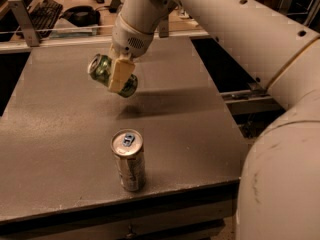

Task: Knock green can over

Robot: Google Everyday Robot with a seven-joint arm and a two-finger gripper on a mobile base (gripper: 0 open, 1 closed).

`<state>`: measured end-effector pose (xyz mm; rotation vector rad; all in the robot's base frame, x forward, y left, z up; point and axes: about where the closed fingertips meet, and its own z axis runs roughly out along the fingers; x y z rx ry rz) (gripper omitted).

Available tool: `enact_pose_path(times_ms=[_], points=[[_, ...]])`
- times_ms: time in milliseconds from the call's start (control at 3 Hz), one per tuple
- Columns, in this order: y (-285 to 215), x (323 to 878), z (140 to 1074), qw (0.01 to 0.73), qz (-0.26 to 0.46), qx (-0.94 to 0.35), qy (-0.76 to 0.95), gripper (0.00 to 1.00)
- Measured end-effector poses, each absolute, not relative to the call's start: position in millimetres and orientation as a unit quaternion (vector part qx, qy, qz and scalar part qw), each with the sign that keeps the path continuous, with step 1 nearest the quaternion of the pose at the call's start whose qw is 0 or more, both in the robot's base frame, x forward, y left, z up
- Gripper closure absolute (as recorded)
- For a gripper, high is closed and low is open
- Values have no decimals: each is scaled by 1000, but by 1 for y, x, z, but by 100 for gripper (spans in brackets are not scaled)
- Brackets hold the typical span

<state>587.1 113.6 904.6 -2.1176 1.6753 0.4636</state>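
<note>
**Green can in my grip, tipped over above the table**

My gripper [117,76] hangs over the far middle part of the grey table [55,134], at the end of my white arm [225,19] reaching in from the right. My fingers are closed around the green can [101,68]. One beige finger [120,73] lies across the can's near side, and the other is hidden behind it.

The can is well tilted — its silver top points up and to the left, its base down and to the right. It does not touch the table, and a dark shadow [131,111] falls on the surface just below and to the right. I can see dark markings on the light-green side, but I cannot read any brand or wording there.

Nearer the front edge stands a slimmer silver can [130,166], upright, with a blue tab [128,139] on its lid. It is well apart from my gripper. Its side carries faint print, too small for me to make out.

Beyond the table's far edge, on another surface, lies a dark keyboard [45,9].
</note>
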Motion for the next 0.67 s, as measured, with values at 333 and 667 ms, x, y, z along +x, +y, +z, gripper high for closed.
enact_pose_path(times_ms=[333, 667], points=[[87, 569, 884, 130, 144, -772, 606, 100], [81, 561, 873, 95, 124, -781, 605, 84]])
